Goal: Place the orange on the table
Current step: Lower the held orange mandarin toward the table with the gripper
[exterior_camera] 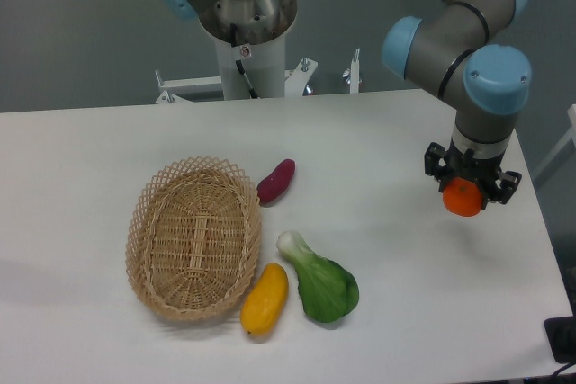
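Note:
The orange (463, 199) is a small round bright-orange fruit held between the black fingers of my gripper (468, 193), which is shut on it at the right side of the table (387, 132). The fruit hangs below the wrist, well above the white tabletop near its right edge; it does not touch the surface. The upper part of the orange is hidden by the gripper body.
An oval wicker basket (193, 238) lies at the left centre. Beside it are a purple sweet potato (276, 181), a yellow oblong fruit (265, 299) and a green bok choy (320, 281). The robot base (247, 33) stands behind the far edge.

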